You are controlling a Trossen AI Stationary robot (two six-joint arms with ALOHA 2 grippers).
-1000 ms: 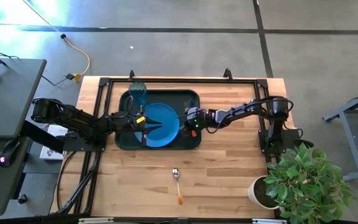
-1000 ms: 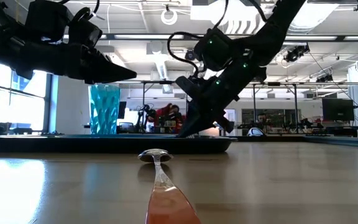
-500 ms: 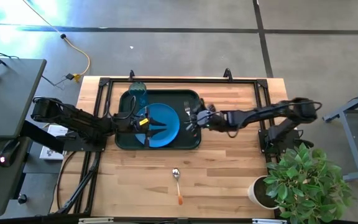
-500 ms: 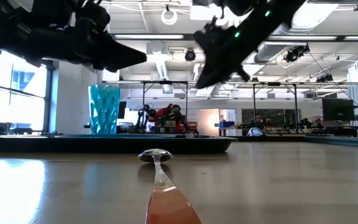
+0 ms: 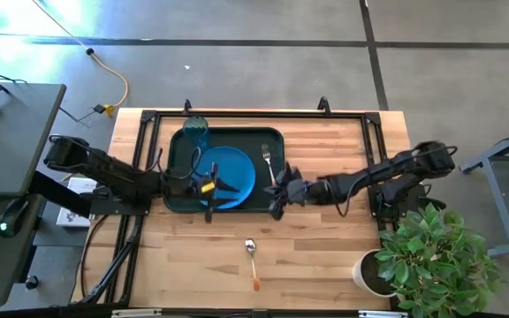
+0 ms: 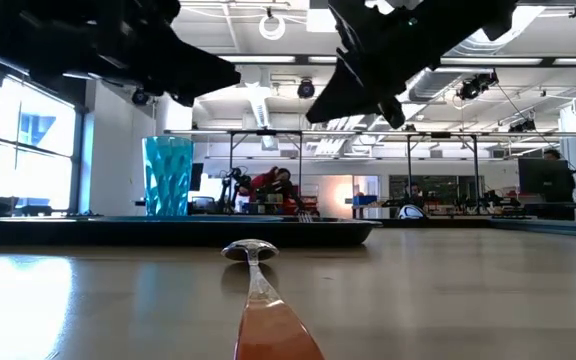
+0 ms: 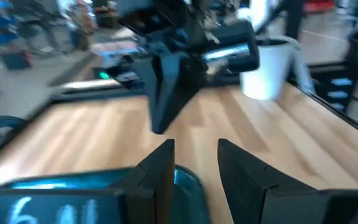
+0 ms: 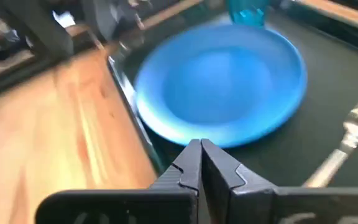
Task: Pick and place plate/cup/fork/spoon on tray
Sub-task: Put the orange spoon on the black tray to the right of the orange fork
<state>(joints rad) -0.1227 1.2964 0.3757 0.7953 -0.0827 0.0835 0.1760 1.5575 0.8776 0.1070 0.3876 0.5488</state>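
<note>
The blue plate [image 5: 230,171], the teal cup [image 5: 195,132] and the fork [image 5: 268,161] are on the dark tray [image 5: 173,177]. The cup stands at the tray's far left corner, and the fork lies to the plate's right. The spoon [image 5: 252,260] lies on the bare table near the front edge, bowl toward the tray. My left gripper [image 5: 224,187] is open and empty above the plate's near edge. My right gripper [image 5: 275,205] is shut and empty above the tray's near right corner. In the right wrist view its fingers [image 8: 199,163] point at the plate [image 8: 222,87].
A white plant pot [image 5: 369,270] with a leafy plant stands at the table's near right corner. Bare wood lies between the tray and the spoon [image 6: 253,250], and to the tray's right.
My right gripper has risen from low over the tray's right part and gone toward the table's near edge. The fork now lies on the tray where the gripper was. My left gripper has risen and drawn a little toward the near edge.
</note>
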